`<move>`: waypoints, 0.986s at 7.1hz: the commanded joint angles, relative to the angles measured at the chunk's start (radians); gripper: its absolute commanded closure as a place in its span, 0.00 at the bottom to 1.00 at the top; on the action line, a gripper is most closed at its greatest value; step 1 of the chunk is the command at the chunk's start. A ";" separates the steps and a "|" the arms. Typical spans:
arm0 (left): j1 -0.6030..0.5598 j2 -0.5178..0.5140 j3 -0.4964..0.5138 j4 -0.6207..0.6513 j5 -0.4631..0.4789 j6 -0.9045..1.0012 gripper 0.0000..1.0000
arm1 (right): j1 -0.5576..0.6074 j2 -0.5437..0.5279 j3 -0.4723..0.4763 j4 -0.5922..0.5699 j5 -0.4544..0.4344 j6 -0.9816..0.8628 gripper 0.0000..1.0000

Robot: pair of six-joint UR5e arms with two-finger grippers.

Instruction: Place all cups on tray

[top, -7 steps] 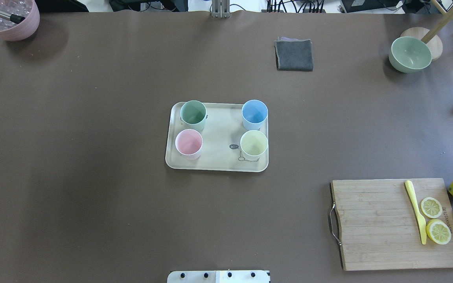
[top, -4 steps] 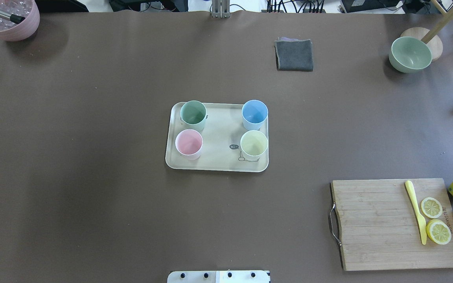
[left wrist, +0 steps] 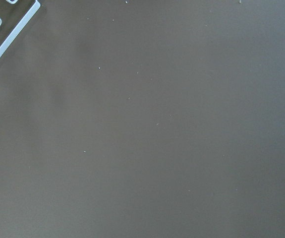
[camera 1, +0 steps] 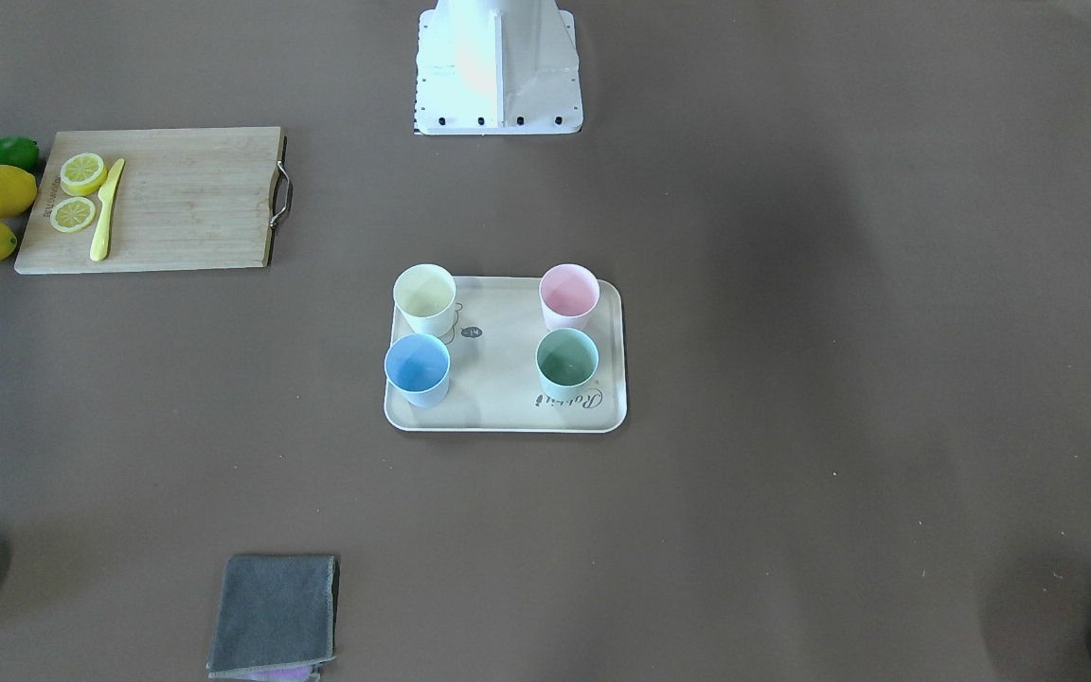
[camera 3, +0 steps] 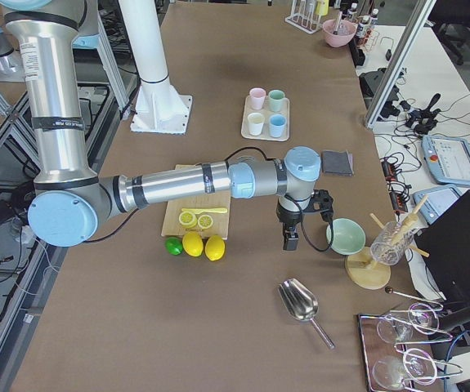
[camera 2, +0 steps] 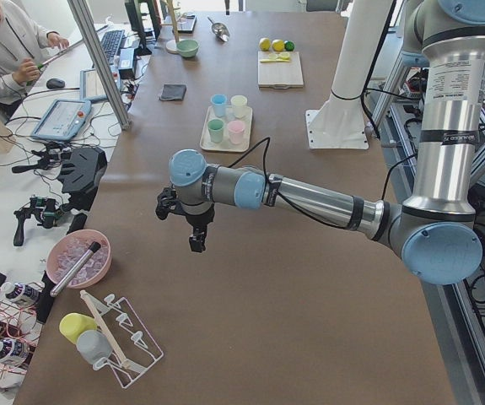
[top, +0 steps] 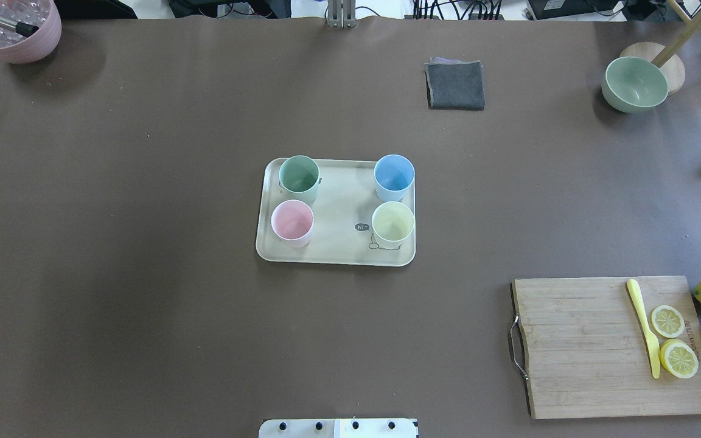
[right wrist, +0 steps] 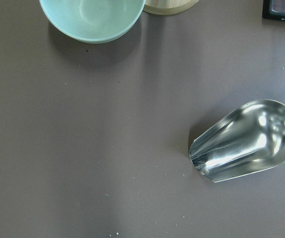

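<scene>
Mint green cup and pink cup at left end of tray; blue cup and yellow cup at its right end. All four upright, apart, empty. Left gripper well off tray's left end, right gripper well off its right end. Jaw state impossible to tell for either. Probably nothing left to fetch.

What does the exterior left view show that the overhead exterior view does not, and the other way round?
Only exterior left: the left arm, its end effector hanging above bare table, a person at the side desk, and a white wire rack.
Only overhead: the small drawing printed on the tray.
Both: the tray bearing the mint cup, blue cup, pink cup and yellow cup, all upright; the cutting board; the grey cloth.
</scene>
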 commanded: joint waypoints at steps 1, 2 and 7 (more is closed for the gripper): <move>-0.053 0.001 0.033 0.000 0.000 0.003 0.02 | 0.001 -0.002 -0.001 -0.008 0.000 0.000 0.00; -0.064 0.009 0.036 0.000 0.000 0.003 0.02 | 0.001 -0.003 -0.002 -0.008 0.000 0.000 0.00; -0.064 0.009 0.036 0.000 0.024 0.003 0.02 | 0.001 -0.008 0.000 -0.008 0.000 0.000 0.00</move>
